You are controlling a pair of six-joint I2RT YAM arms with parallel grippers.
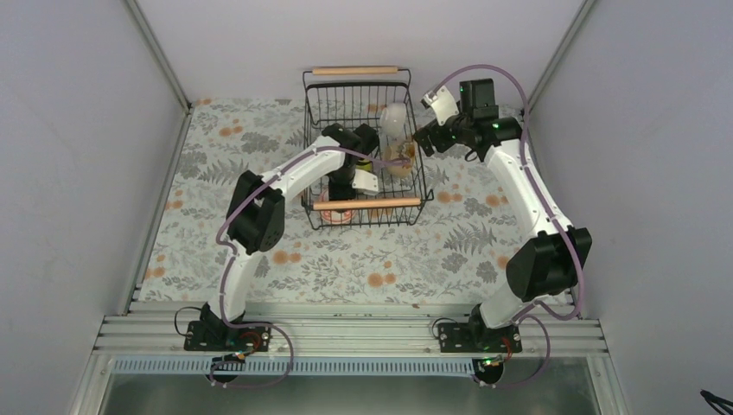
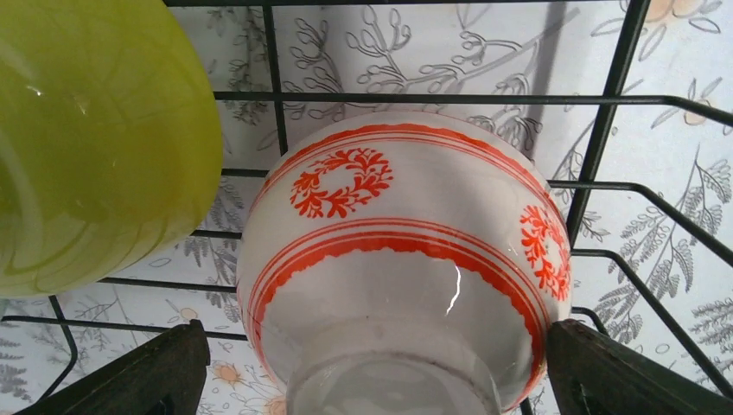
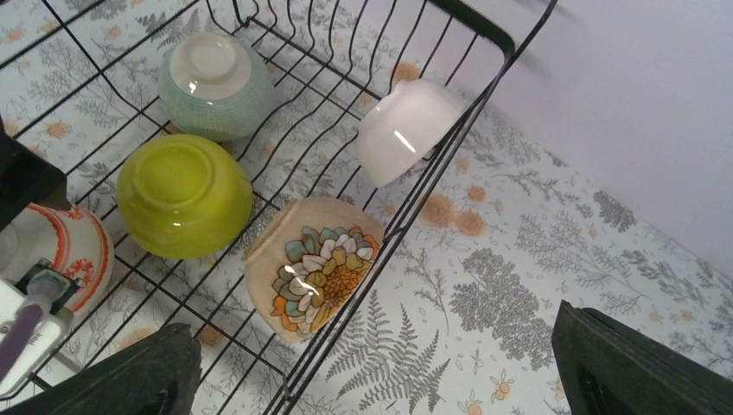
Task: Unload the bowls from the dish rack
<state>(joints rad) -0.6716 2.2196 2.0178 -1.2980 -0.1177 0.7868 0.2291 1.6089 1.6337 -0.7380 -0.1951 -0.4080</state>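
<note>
**Left gripper [image 2: 372, 367] spread astride the red-patterned bowl [image 2: 398, 251], near end of the dish rack [image 1: 304, 104].**

My fingers flank the upturned bowl with no pinch visible. Its glazed, curved wall could squirt free if I close off-centre. The yellow-green bowl [image 2: 86, 138] sits just beside it and could be knocked on the lift, and the rack wires behind may snag the rim. Farther right, my right gripper [image 3: 372, 372] hangs spread and empty above the counter [image 1: 389, 259]. The flowered bowl [image 3: 311, 264], white bowl [image 3: 406, 130] and teal bowl [image 3: 216, 82] are not yet unloaded.
</note>
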